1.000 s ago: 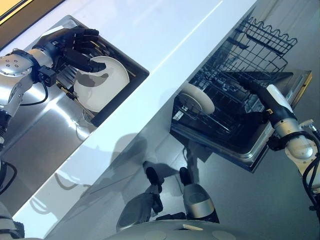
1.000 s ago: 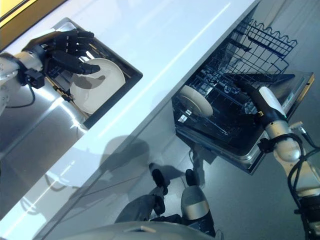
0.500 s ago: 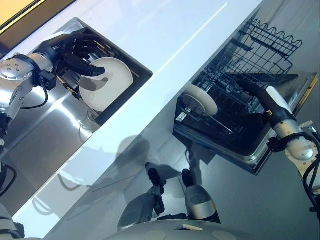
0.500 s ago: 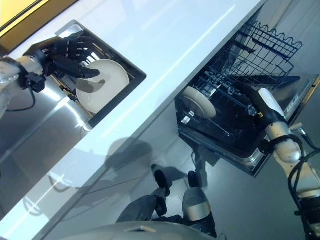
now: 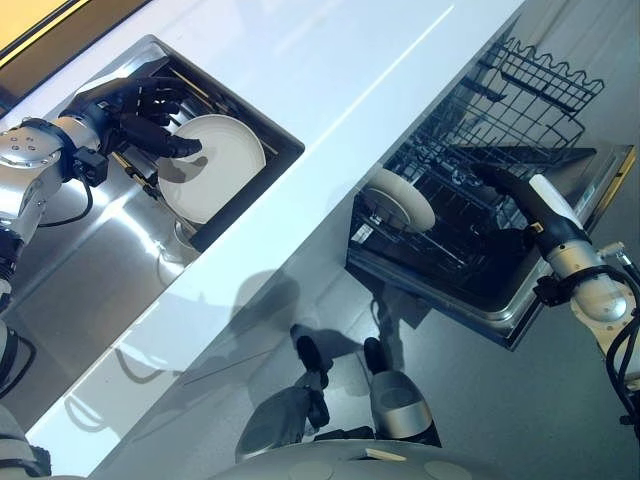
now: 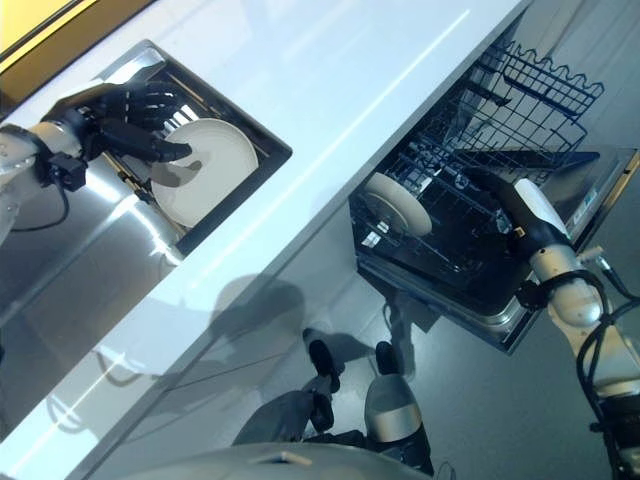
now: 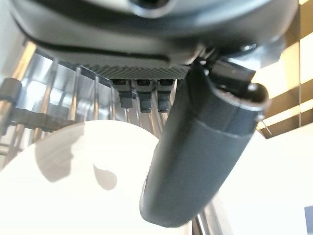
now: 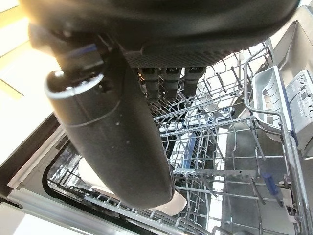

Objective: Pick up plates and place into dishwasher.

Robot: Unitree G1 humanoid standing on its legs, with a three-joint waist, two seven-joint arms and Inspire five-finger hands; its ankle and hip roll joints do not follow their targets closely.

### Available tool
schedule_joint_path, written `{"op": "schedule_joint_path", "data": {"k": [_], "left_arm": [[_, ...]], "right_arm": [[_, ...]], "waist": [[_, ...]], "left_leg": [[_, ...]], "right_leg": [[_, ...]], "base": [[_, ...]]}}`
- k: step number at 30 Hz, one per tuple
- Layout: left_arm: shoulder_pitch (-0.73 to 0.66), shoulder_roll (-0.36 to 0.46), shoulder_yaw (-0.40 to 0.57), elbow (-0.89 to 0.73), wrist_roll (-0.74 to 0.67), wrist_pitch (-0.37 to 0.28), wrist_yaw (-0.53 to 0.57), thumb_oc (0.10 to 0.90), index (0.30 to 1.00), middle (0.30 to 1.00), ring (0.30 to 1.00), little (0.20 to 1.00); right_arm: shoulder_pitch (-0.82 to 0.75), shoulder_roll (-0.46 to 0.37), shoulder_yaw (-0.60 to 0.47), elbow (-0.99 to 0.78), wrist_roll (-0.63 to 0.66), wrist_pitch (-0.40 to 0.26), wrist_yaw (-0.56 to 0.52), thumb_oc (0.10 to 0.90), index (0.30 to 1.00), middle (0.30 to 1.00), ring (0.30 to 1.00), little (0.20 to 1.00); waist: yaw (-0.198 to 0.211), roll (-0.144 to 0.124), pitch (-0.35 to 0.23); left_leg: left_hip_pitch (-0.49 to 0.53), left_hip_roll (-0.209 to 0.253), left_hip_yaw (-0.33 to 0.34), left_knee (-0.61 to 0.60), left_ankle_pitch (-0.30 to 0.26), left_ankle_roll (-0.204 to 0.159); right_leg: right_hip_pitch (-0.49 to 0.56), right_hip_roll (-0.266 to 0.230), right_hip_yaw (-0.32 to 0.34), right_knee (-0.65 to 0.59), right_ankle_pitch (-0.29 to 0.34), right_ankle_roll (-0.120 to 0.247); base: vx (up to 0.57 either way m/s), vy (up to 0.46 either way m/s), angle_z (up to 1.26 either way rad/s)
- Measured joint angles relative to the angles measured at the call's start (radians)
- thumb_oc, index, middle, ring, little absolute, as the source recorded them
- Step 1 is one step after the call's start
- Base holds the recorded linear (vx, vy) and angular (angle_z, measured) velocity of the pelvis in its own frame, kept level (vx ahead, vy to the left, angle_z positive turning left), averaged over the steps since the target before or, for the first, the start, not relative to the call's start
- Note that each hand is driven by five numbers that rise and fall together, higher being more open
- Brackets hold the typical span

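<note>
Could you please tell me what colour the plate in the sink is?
White; the plate shows best in the left eye view.

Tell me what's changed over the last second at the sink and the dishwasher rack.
The camera shifted a little. The left robot hand has stayed over the white plate in the sink, thumb across its upper edge, fingers behind it; the plate has not lifted. The right robot hand still hovers over the dishwasher rack, holding nothing. The plate already racked stands where it was.
</note>
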Motion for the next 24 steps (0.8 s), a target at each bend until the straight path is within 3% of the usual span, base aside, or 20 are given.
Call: {"op": "schedule_joint_path", "data": {"k": [12, 24], "left_arm": [[0.035, -0.032, 0.038, 0.087, 0.009, -0.049, 0.044, 0.800, 0.900, 0.900, 0.900, 0.900], [0.041, -0.063, 0.035, 0.087, 0.014, -0.045, -0.032, 0.800, 0.900, 0.900, 0.900, 0.900]], "right_arm": [[-0.002, -0.067, 0.014, 0.000, -0.001, 0.001, 0.010, 0.800, 0.900, 0.900, 0.900, 0.900], [-0.013, -0.068, 0.029, 0.000, -0.001, 0.001, 0.006, 0.800, 0.900, 0.900, 0.900, 0.900]], "waist": [[0.000, -0.004, 0.001], [0.001, -0.013, 0.006]], "left_leg": [[-0.026, 0.000, 0.010, 0.000, 0.003, 0.004], [-0.028, 0.000, 0.014, 0.000, 0.001, 0.002]], "right_leg": [[-0.036, -0.002, 0.002, 0.011, 0.000, 0.000], [-0.039, -0.001, 0.002, 0.011, 0.000, 0.000]], "base": [[0.00, 0.032, -0.02], [0.00, 0.001, 0.00]]}}
